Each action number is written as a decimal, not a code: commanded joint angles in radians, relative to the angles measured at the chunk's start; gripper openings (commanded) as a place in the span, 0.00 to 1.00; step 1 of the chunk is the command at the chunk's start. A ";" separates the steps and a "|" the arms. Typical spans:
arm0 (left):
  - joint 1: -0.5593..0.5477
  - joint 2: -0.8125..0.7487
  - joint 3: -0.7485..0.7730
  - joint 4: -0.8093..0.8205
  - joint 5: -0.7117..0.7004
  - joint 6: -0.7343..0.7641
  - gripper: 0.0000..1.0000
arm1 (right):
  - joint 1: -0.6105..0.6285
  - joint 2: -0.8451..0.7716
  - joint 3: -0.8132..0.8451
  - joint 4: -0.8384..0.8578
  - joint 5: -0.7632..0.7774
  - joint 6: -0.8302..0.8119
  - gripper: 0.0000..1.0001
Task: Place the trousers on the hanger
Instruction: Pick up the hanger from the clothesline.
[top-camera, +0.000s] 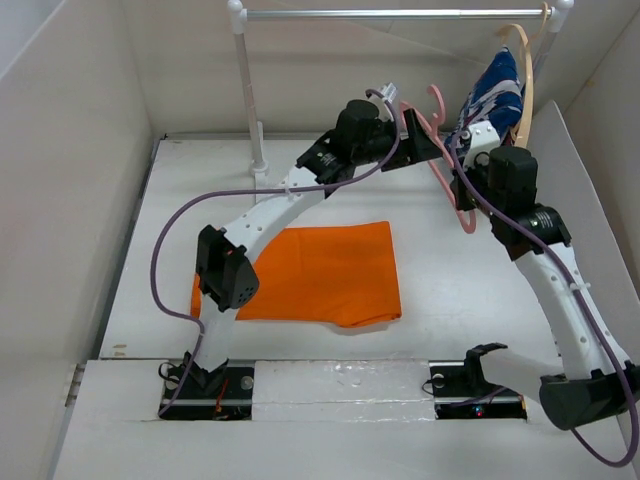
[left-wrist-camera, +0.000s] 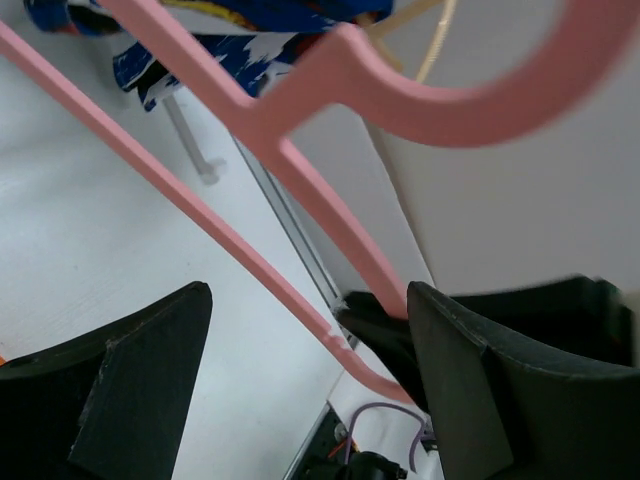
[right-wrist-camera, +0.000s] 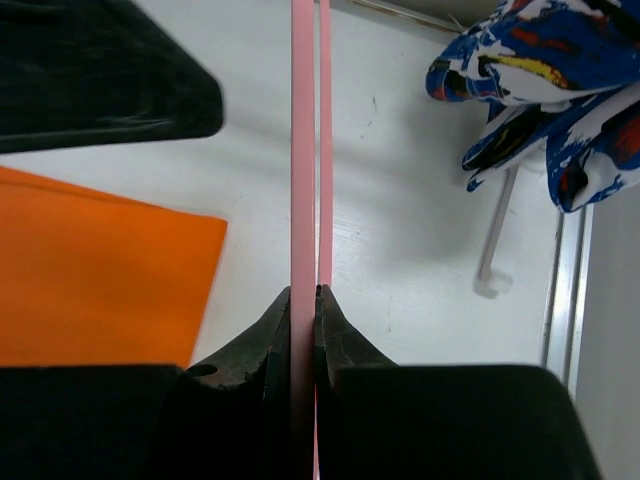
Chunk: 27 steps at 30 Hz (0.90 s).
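**A:** What lies on the table (top-camera: 440, 290)?

**B:** The trousers (top-camera: 320, 270): smooth orange cloth folded into a flat rectangle, from mid-table towards the near left edge.

**A:** And the hanger (right-wrist-camera: 303, 150)?

**B:** It's thin, smooth and pink, with rounded bars and a hook, lifted above the far right corner. The right gripper (right-wrist-camera: 305, 292) reaches up on a bent arm, pinched tight on one bar. The left gripper (left-wrist-camera: 305, 290) stretches across with its jaws wide apart. The bars pass between them, but it holds nothing.
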 joint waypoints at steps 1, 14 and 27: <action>-0.003 0.009 0.040 0.080 -0.020 -0.056 0.75 | 0.004 -0.058 -0.036 0.086 -0.015 0.053 0.00; -0.065 -0.002 -0.099 0.242 -0.069 -0.124 0.62 | 0.051 -0.104 -0.112 0.049 0.003 0.096 0.00; -0.083 0.015 -0.116 0.267 -0.095 -0.169 0.23 | 0.070 -0.141 -0.148 -0.038 -0.011 0.122 0.00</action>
